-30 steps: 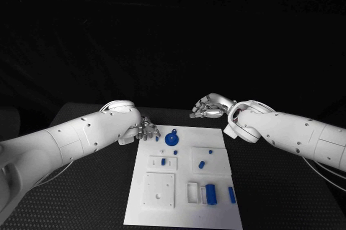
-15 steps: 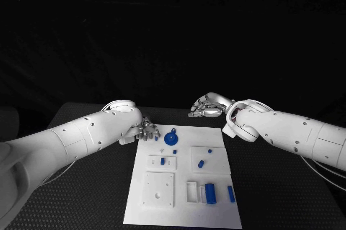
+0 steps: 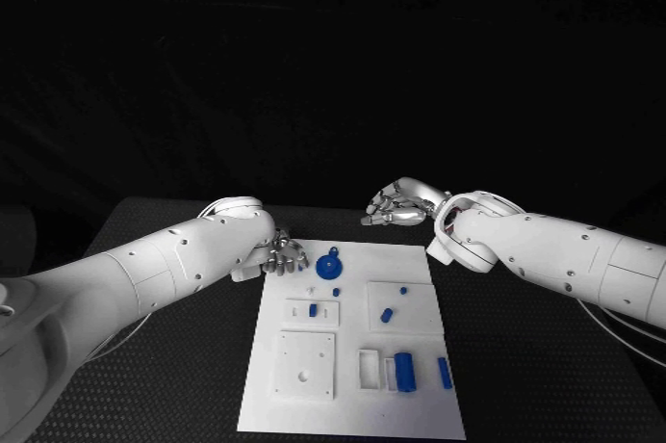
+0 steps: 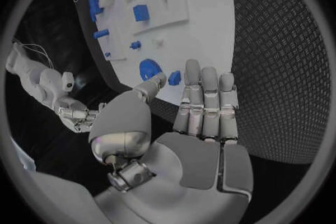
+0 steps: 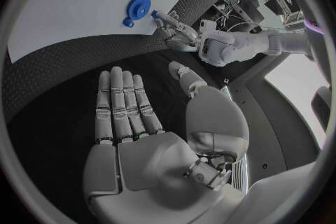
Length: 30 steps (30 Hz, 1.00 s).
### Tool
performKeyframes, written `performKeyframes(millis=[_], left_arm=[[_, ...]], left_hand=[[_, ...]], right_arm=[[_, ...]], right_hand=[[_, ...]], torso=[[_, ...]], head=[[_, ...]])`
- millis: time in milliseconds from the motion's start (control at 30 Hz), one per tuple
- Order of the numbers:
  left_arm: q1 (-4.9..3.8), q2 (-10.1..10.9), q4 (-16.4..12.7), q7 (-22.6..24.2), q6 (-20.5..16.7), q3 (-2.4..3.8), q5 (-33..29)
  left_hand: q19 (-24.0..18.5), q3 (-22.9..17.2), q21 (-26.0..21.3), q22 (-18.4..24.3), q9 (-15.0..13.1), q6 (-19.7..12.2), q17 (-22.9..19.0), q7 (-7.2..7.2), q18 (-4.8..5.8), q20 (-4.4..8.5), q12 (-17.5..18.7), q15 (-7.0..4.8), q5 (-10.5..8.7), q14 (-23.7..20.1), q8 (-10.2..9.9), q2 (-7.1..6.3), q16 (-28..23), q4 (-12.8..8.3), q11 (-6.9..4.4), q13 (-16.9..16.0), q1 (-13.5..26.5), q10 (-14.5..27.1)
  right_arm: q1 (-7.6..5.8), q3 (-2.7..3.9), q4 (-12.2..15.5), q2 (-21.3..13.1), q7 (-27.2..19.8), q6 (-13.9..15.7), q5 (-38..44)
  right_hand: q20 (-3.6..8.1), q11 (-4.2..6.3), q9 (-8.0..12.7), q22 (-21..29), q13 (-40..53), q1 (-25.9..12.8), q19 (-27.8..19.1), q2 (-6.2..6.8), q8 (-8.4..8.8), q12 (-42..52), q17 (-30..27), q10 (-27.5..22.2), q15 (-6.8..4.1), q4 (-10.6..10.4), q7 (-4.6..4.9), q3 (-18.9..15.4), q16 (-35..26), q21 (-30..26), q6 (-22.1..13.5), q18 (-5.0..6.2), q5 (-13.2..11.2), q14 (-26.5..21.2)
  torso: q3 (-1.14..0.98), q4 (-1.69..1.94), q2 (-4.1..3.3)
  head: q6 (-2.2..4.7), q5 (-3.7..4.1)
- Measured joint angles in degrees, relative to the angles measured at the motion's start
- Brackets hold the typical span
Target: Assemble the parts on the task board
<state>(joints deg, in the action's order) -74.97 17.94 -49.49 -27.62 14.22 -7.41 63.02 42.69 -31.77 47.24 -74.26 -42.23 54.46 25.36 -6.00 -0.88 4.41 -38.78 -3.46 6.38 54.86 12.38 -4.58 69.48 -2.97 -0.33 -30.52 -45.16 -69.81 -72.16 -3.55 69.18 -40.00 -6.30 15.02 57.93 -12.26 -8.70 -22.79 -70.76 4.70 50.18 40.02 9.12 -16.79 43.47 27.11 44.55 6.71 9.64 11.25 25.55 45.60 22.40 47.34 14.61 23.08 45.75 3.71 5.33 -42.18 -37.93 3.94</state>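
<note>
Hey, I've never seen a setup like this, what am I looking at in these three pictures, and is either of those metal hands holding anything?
This is a robot with two white arms, each ending in a silver hand. One picture looks down from a camera on its head; the two round ones come from cameras at its wrists, behind each hand. On the black table lies a white task board carrying small blue parts, among them a round blue disc near the far edge and a blue block near the front. The left hand sits at the board's far left corner, close to the disc, fingers apart, holding nothing. The right hand hangs beyond the board's far edge, also open, holding nothing.
</note>
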Motion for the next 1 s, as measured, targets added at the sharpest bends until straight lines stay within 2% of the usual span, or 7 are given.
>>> performKeyframes(millis=[667, 733, 833, 1000], left_arm=[[0.2, -1.4, 2.3, 0.4, 0.2, 0.05, -1.6], [0.21, -1.6, 2.4, 0.5, 0.2, 0.05, -1.8], [0.22, -1.8, 2.5, 0.5, 0.2, 0.04, -1.9], [0.25, -1.9, 2.9, 0.6, 0.2, 0.04, -2.3]], left_hand=[[0.0, 0.1, -0.2, -0.1, 0.3, 0.2, 0.1, 0.18, 0.0, 0.0, 0.0, 0.0, 0.0, 0.0, 0.3, 0.75, 0.0, 0.1, 0.0, -0.2, 0.1, 0.0], [0.0, 0.4, -0.2, -0.2, 0.5, 0.1, 0.1, 0.06, 0.0, 0.0, 0.0, 0.0, 0.0, 0.0, 0.3, 1.61, 0.0, -0.1, 0.01, -0.2, -0.1, 0.0], [0.0, 0.4, -0.4, -0.3, 0.5, 0.0, 0.2, -0.02, 0.0, 0.0, 0.0, 0.0, 0.0, 0.0, 0.3, 2.11, 0.0, -0.1, 0.01, -0.3, -0.2, 0.0], [0.0, 0.4, -0.6, -0.5, 0.6, 0.0, 0.4, -0.02, 0.0, 0.0, 0.0, 0.0, 0.0, 0.0, 0.6, 4.41, 0.0, -1.3, 0.01, -0.6, -0.8, 0.0]], right_arm=[[0.0, -0.01, -0.1, 0.3, 0.0, 0.0, 0.0], [0.0, -0.01, -0.1, 0.3, 0.0, 0.0, 0.0], [0.0, 0.01, -0.1, 0.3, 0.0, 0.0, 0.0], [0.0, 0.0, -0.1, 0.3, 0.0, 0.0, 0.0]], right_hand=[[0.0, 0.0, 0.0, -0.1, -0.1, 0.0, 0.0, 0.0, 0.0, 0.0, 0.0, 0.0, 0.0, 0.0, 0.0, 0.0, 0.0, -0.2, 0.0, 0.0, 0.0, 0.0], [0.0, 0.0, 0.0, -0.1, -0.1, 0.0, 0.0, 0.0, 0.0, 0.0, 0.0, 0.0, 0.0, 0.0, 0.0, 0.0, 0.0, -0.2, 0.0, 0.0, 0.0, 0.0], [0.0, 0.0, 0.0, 0.0, -0.1, 0.0, 0.0, 0.0, 0.0, 0.0, 0.0, 0.0, 0.0, 0.0, 0.0, 0.0, 0.0, -0.2, 0.0, 0.0, 0.0, 0.0], [0.0, 0.0, 0.0, 0.0, -0.1, 0.0, 0.0, 0.0, 0.0, 0.0, 0.0, 0.0, 0.0, 0.0, 0.0, 0.0, 0.0, -0.2, 0.0, 0.0, 0.0, 0.0]], torso=[[0.03, 0.07, 0.05], [0.03, 0.08, 0.06], [0.03, 0.08, 0.06], [0.03, 0.08, 0.05]], head=[[-0.1, 0.09], [-0.13, 0.1], [-0.13, 0.13], [-0.16, 0.13]])
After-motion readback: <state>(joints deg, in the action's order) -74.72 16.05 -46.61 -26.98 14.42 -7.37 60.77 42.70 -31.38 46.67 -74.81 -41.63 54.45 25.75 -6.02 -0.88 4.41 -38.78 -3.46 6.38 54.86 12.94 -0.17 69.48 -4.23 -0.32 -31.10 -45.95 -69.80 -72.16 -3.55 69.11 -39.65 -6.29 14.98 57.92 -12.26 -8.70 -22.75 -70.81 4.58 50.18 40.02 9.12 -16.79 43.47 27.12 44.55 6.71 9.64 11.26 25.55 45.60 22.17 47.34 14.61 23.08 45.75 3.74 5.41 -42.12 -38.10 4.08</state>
